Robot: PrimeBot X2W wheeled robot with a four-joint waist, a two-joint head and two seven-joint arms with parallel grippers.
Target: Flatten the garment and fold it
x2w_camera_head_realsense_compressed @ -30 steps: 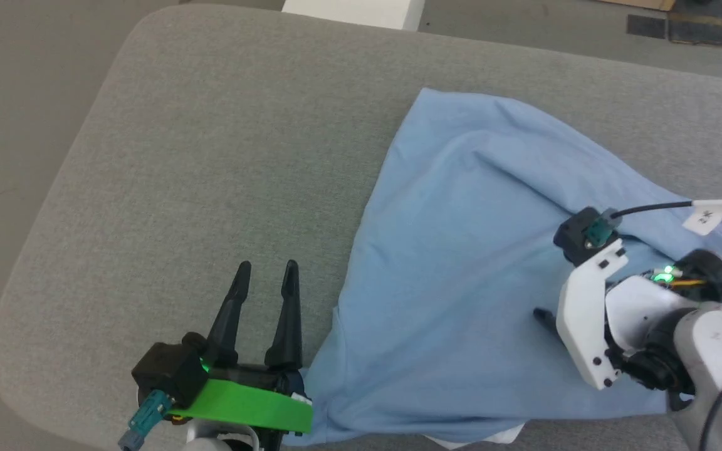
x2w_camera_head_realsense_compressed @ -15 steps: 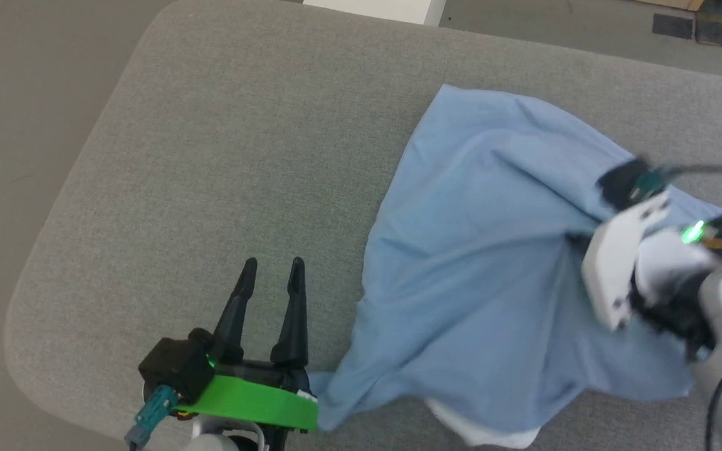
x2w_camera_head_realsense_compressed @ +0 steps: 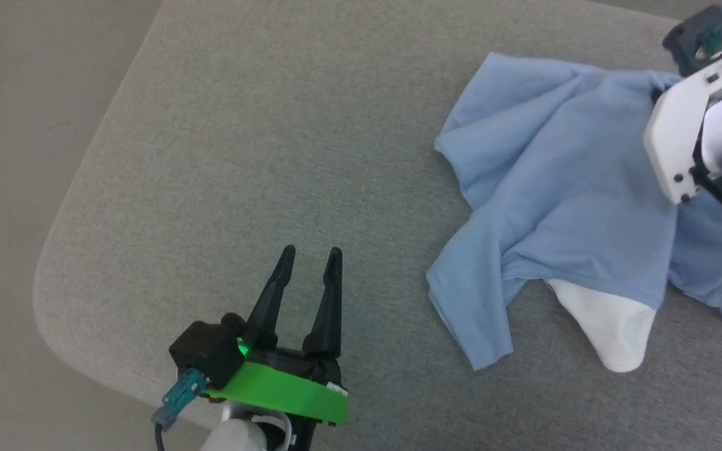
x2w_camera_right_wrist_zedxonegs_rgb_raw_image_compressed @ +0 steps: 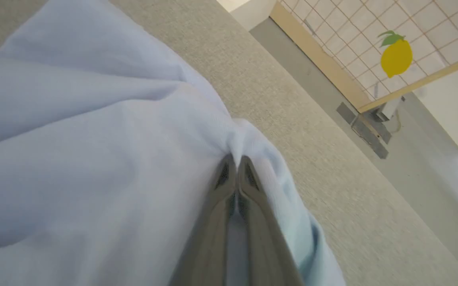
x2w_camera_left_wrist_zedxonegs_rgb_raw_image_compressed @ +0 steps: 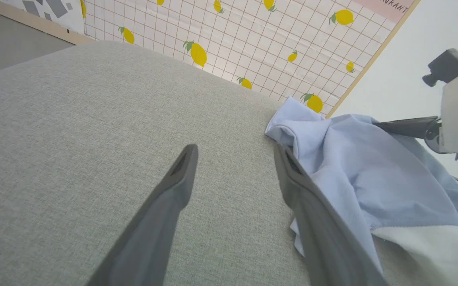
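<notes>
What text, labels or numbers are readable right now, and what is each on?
Dark capital letters on the pink strip above the lemon-patterned wall panel, left wrist view: cut by the frame edge, too small to read.
On the garment: no readable print on the visible folds.

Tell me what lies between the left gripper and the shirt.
In the head view, the stretch between the open left gripper and the shirt is bare grey padded surface; nothing lies on it.
</notes>
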